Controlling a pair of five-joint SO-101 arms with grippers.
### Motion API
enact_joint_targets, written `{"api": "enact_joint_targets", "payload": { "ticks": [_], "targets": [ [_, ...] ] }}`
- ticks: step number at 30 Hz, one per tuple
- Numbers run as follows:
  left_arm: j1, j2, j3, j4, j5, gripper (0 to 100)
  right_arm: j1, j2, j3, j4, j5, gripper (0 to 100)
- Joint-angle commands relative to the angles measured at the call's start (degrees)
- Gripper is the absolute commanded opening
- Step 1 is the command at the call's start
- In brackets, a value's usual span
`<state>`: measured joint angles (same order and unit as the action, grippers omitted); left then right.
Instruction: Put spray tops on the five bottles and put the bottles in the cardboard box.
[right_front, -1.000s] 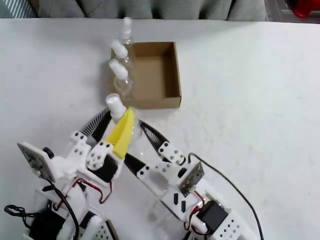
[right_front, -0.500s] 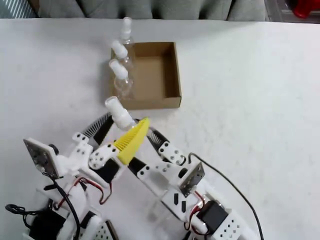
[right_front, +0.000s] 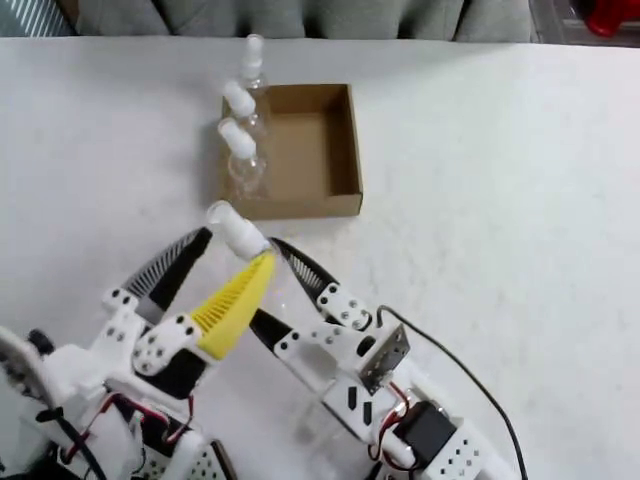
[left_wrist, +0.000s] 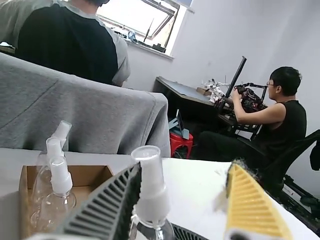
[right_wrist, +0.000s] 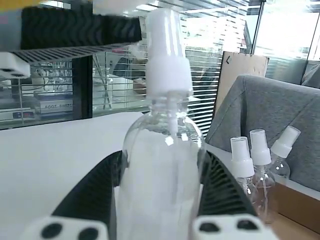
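A clear bottle (right_front: 262, 278) with a white spray top (right_front: 232, 225) stands just in front of the cardboard box (right_front: 345, 140). My right gripper (right_front: 264, 282) is shut on the bottle's body; in the right wrist view its black fingers (right_wrist: 95, 195) clamp the bottle (right_wrist: 160, 165) on both sides. My left gripper (right_front: 237, 248) is open around the spray top (left_wrist: 150, 185), its black finger beside the top and its yellow finger (left_wrist: 250, 205) well apart. Three capped bottles (right_front: 243, 150) stand along the box's left side.
A black cable (right_front: 450, 360) runs over the table to the right of the right arm. White tabletop stretches free to the right of the box. Grey cushions (right_front: 300, 18) line the far table edge, with a red object (right_front: 612, 15) at the far right corner.
The left gripper has let go of the spray top: its yellow finger swung away and the arm drew back toward the near left. The right gripper still holds the bottle in place.
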<state>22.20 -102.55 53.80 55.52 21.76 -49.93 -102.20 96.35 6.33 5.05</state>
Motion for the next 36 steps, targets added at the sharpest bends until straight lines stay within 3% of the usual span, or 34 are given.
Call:
{"api": "enact_joint_targets", "payload": {
  "ticks": [1, 13, 15, 20, 22, 31, 36],
  "targets": [
    [-2.42, -0.40, -3.25, 0.09, -0.18, 26, 0.04, -0.40, 0.53, 0.31, 0.18, 1.6],
    [-10.24, -0.40, -10.20, 0.09, -0.18, 26, 1.27, -0.40, 0.53, 1.36, 0.18, 1.6],
    [-12.18, -0.22, -10.46, 0.09, -0.44, 22, 3.21, -0.75, 0.35, 1.36, 0.18, 1.6],
    [-14.90, -0.13, -10.37, 0.18, -0.53, 1, 10.59, -0.22, -2.90, 1.36, -0.18, 1.6],
    [-14.90, -0.22, -10.29, 0.97, -0.26, 5, 12.26, -0.22, -4.22, 1.45, -0.18, 1.6],
    [-13.76, -0.40, 1.05, 2.46, -0.62, 2, 19.65, 8.57, -18.55, 7.43, -0.26, 1.6],
    [-1.98, -0.48, 4.13, 1.23, -0.70, 2, 22.73, 23.16, -28.48, 7.43, -0.26, 1.6]
  ]
}}
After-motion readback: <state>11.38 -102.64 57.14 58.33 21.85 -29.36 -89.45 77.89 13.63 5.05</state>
